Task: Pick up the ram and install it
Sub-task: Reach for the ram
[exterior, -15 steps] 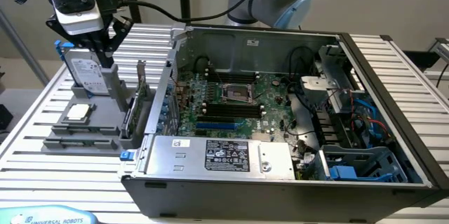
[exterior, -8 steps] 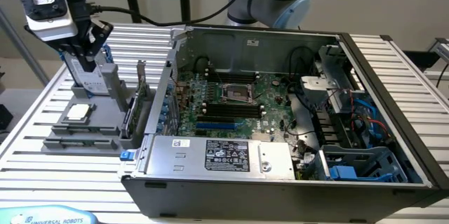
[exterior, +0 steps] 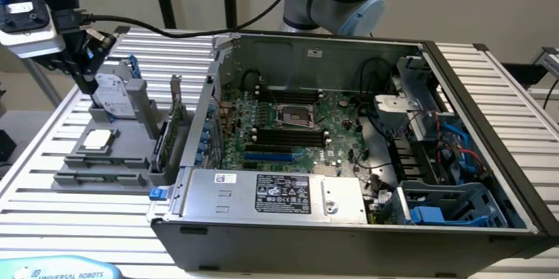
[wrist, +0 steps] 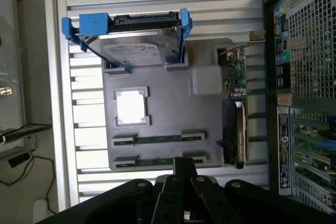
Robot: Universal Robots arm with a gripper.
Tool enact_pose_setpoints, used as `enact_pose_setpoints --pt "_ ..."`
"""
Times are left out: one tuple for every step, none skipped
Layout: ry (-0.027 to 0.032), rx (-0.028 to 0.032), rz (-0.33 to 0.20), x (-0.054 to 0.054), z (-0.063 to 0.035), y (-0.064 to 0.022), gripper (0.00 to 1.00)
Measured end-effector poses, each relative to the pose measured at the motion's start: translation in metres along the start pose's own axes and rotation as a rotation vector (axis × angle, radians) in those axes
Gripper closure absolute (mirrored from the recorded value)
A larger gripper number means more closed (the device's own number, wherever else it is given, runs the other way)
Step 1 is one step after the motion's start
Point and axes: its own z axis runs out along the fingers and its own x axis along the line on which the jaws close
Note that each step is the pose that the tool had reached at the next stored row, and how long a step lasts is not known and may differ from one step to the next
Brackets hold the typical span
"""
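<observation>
The pincer is hanging clenched on nothing at the exterior view's upper left, above the tray. The ram is sitting slotted near the tray's lower-left edge, second stick just beside it, open case hugging the tray's right edge.

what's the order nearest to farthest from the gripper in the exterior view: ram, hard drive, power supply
1. hard drive, beside the gripper
2. ram, camera-side end of the grey tray
3. power supply, inside the case
</observation>
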Motion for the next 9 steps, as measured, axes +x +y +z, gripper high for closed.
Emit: enact_pose_setpoints --pt "0.0002 0.0003 0.0 0.005 0.0009 -0.0007 0.89" --pt "0.0003 0.0004 0.0 0.009 0.0017 -0.0013 0.89" --pt "0.0004 0.0006 0.0 0.013 0.0024 -0.0019 0.89" --pt "0.0005 0.0009 0.0 0.016 0.003 -0.0023 0.89" --pt "0.0006 0.0014 0.0 0.019 0.0035 -0.0027 0.89" --pt "0.0007 0.0022 -0.001 0.021 0.0039 -0.0029 0.89" --pt "0.0009 0.0031 -0.003 0.022 0.0041 -0.003 0.89" --pt "0.0012 0.0041 -0.008 0.023 0.0043 -0.003 0.89" --pt "0.0018 0.0056 -0.015 0.023 0.0042 -0.0031 0.89"
